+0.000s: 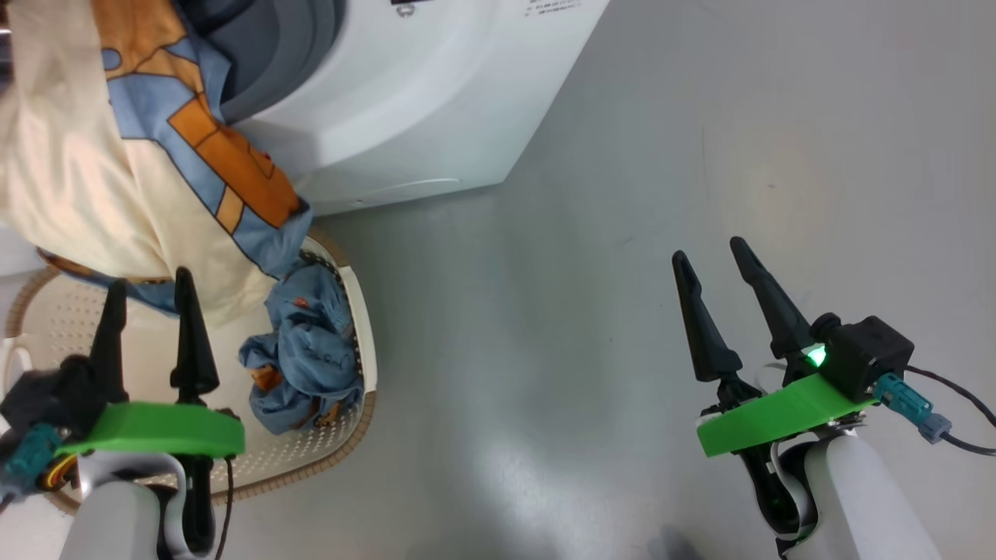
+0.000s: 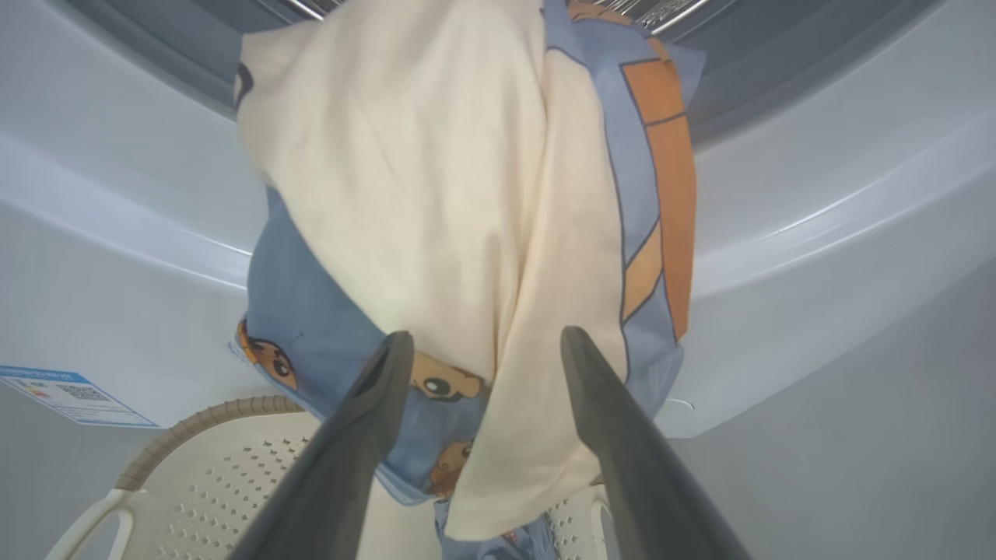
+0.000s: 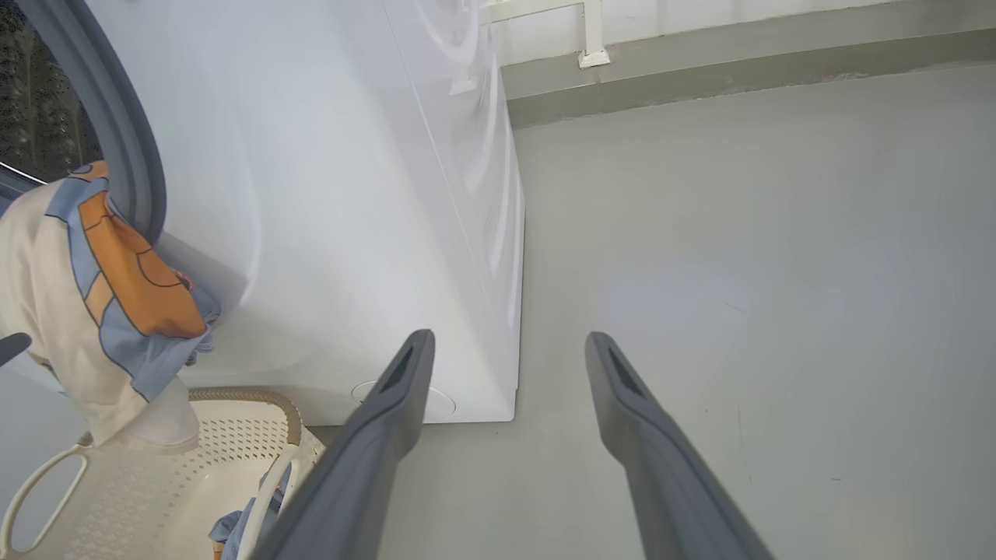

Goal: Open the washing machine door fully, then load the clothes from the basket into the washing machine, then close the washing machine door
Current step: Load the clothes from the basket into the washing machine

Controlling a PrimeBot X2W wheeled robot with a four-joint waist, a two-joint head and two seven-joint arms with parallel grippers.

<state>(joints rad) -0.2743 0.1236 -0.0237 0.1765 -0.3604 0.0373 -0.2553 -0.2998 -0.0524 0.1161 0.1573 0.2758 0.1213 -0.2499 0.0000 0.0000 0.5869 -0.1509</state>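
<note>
Bright, even light here; soft glare on the floor [image 1: 513, 474] right of my left gripper [image 1: 150, 278], wrist views bowing, edges perhaps blurred.

smooth pale grey floor [image 1: 622, 311] with a soft bright patch of reflected light [image 1: 506, 474]; at its far edge a darker grey skirting strip [image 3: 739, 78] below a white wall [image 3: 739, 12]

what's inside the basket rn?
In the basket, the light blue garment lies crumpled at its right end. The cream printed garment hangs from the washing machine opening, covering part of the basket floor.
</note>
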